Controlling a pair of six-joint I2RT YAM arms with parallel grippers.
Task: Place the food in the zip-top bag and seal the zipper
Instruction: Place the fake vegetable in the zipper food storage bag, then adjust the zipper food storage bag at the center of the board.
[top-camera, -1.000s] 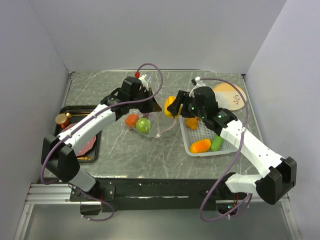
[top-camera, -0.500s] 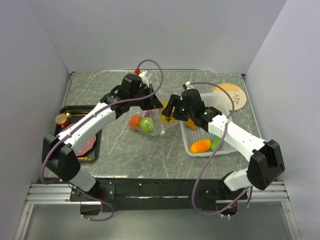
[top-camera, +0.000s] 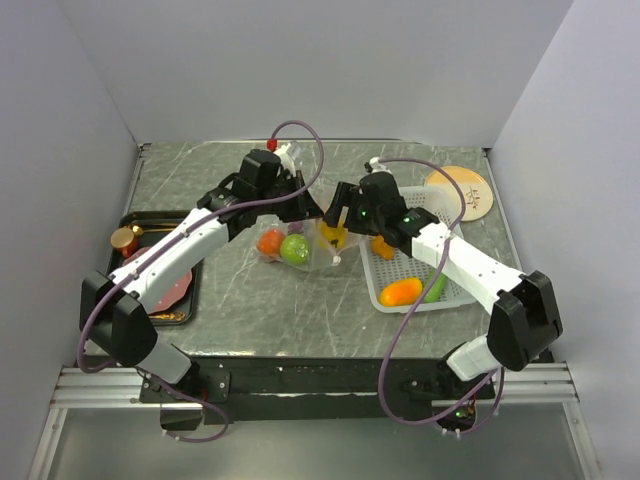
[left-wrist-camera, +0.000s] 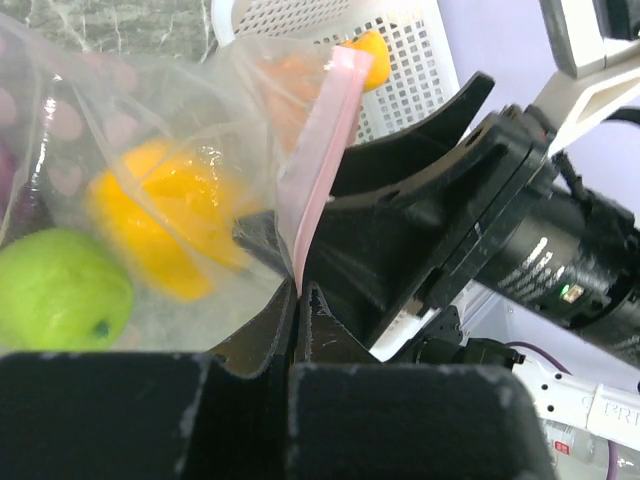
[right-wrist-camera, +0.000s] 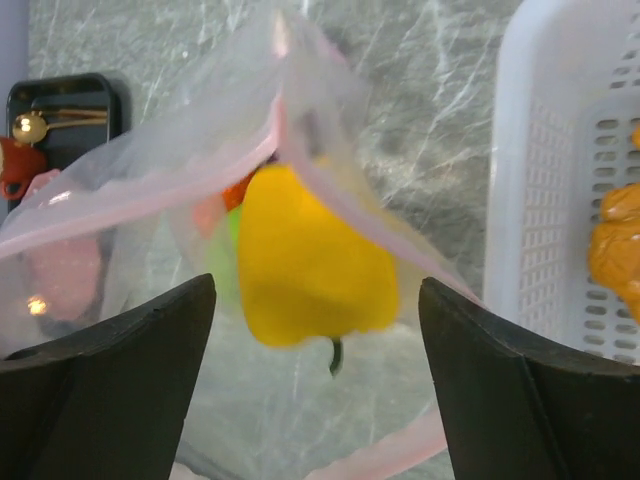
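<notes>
The clear zip-top bag (top-camera: 300, 245) lies mid-table and holds a red-orange tomato (top-camera: 270, 241) and a green lime (top-camera: 294, 250). My left gripper (top-camera: 306, 206) is shut on the bag's pale pink zipper strip (left-wrist-camera: 322, 150) and holds the mouth up; the pinch shows in the left wrist view (left-wrist-camera: 300, 292). My right gripper (top-camera: 336, 214) is open at the bag's mouth. The yellow pepper (right-wrist-camera: 310, 262) hangs free between its spread fingers (right-wrist-camera: 150, 350), inside the mouth, and also shows in the top view (top-camera: 332, 238). The orange mango (top-camera: 400, 291) and green cucumber (top-camera: 434, 288) lie in the basket.
The white slotted basket (top-camera: 440, 212) stands right of the bag, with another orange piece (top-camera: 383, 246) in it. A black tray (top-camera: 150, 222) at the left holds a pink plate and a small red-brown mug (top-camera: 124, 240). A round tan plate (top-camera: 468, 192) lies at the back right.
My right gripper carried the yellow pepper left from the basket to the bag's mouth and opened; the pepper dropped into the mouth. My left gripper kept its hold on the bag's edge.
</notes>
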